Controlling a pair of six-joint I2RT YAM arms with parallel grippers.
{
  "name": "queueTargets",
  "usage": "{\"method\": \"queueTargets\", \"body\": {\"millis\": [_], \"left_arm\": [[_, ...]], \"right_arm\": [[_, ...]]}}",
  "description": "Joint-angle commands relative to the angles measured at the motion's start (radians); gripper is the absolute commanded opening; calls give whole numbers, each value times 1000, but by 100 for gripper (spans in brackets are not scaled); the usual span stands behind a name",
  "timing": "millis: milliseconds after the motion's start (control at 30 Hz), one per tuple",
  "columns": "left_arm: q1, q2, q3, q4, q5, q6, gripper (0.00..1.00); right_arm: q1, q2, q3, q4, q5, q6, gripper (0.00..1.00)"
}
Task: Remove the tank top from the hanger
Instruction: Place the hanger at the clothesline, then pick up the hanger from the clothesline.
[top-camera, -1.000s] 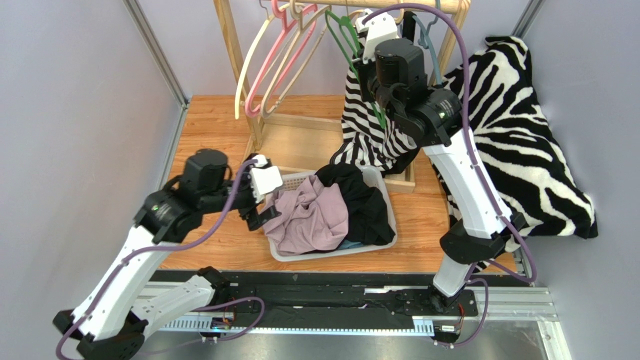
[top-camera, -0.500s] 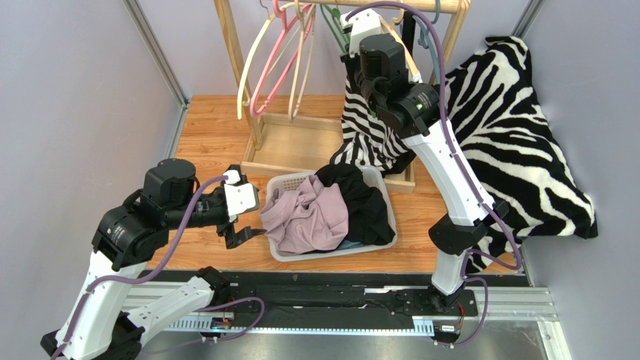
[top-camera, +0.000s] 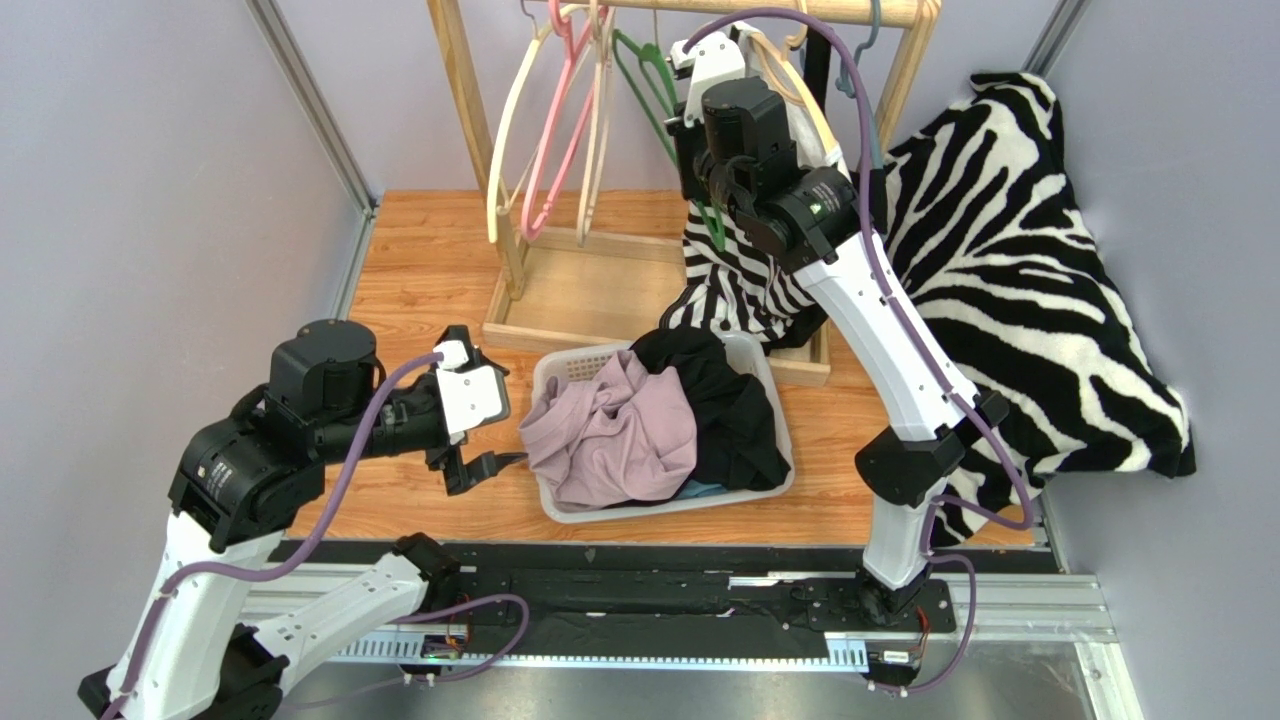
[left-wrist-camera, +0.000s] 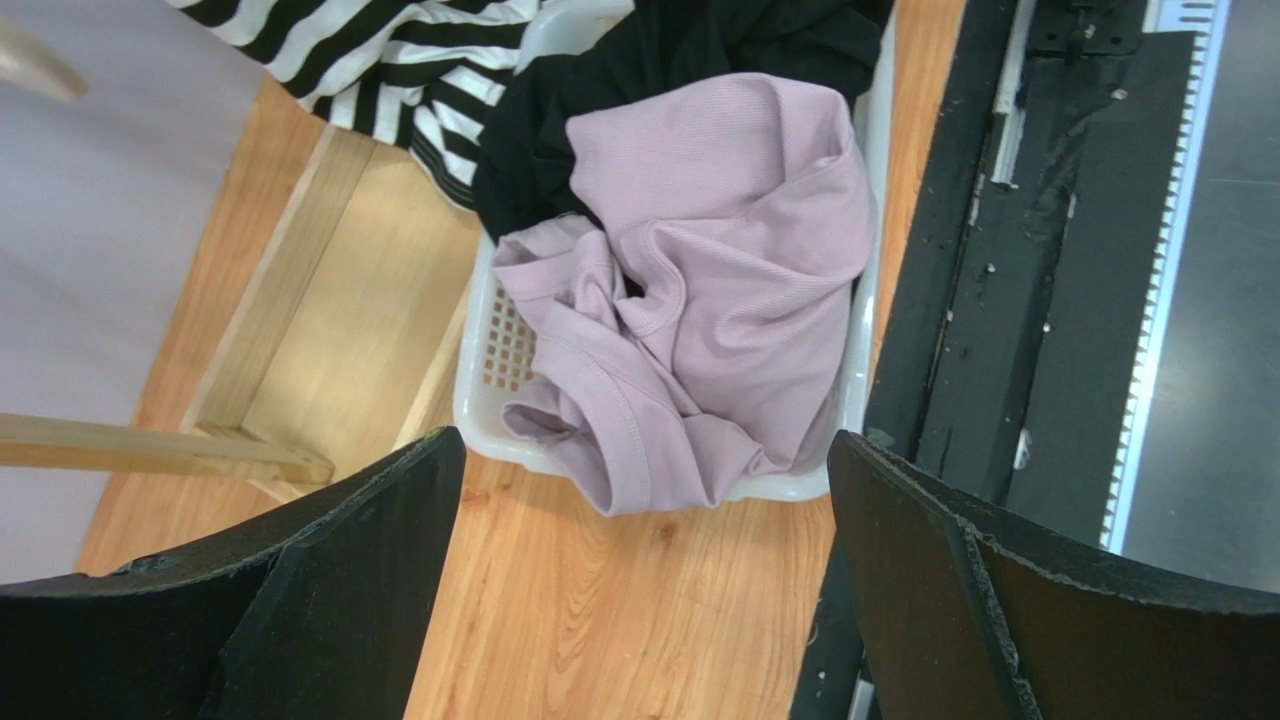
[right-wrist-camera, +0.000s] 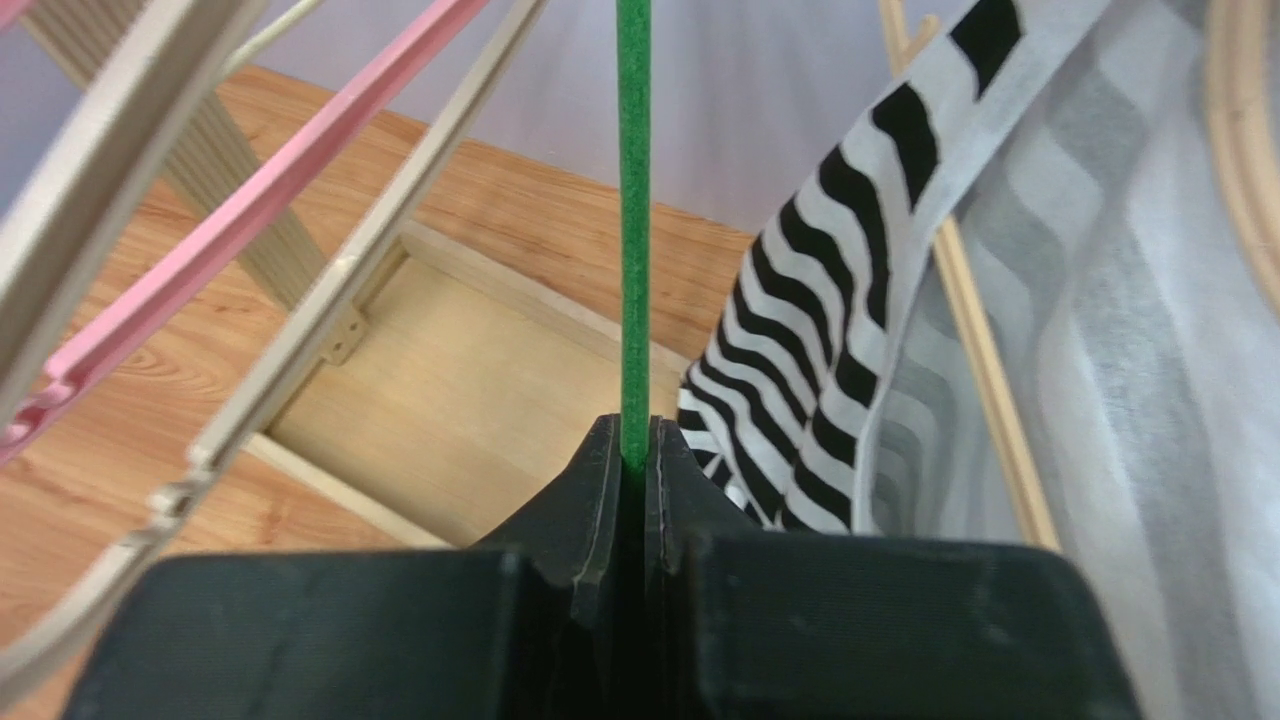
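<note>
Both pincers show; right gripper (right-wrist-camera: 633, 438) clamps the green hanger (right-wrist-camera: 634, 210) beside the zebra tank top (right-wrist-camera: 812, 375); my left gripper (left-wrist-camera: 642, 510) gapes over the basket (left-wrist-camera: 484, 345).

Basket (left-wrist-camera: 504, 353): ahead, between the left jaws
Lilac shirt (left-wrist-camera: 736, 255): in basket
Black cloth (left-wrist-camera: 676, 60): beyond it
Pink hanger (right-wrist-camera: 256, 192): left of right jaws

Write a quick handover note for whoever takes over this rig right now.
Right gripper: shut on the green hanger at the rack.
Left gripper: open, empty, beside the basket.
Zebra tank top: hanging at the rack, right next to the green hanger.
Done: hanger gripped.
Left: the tank top does not look free of its hanger; it likely needs pulling off.
</note>
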Motion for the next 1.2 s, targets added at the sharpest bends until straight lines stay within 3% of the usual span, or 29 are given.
{"method": "queueTargets", "body": {"millis": [0,100,300,567,1167], "left_arm": [[9,6,16,73,-66,-25,99],[11,11,14,81,-99,-27,99],[17,19,11,84,-99,-32,99],[29,28,3,87,-96,-33,99],[51,32,3,89,-63,-44,99]], "right_arm": [[21,-11,8,13,-90,65,11],[25,-52,-12,7,-102,58,33],[-12,-248,-109,47,-36,-30,49],[-207,-391,-213,41,-116,-8,51],[-282,-409,-325,44,-156,17,50]]}}
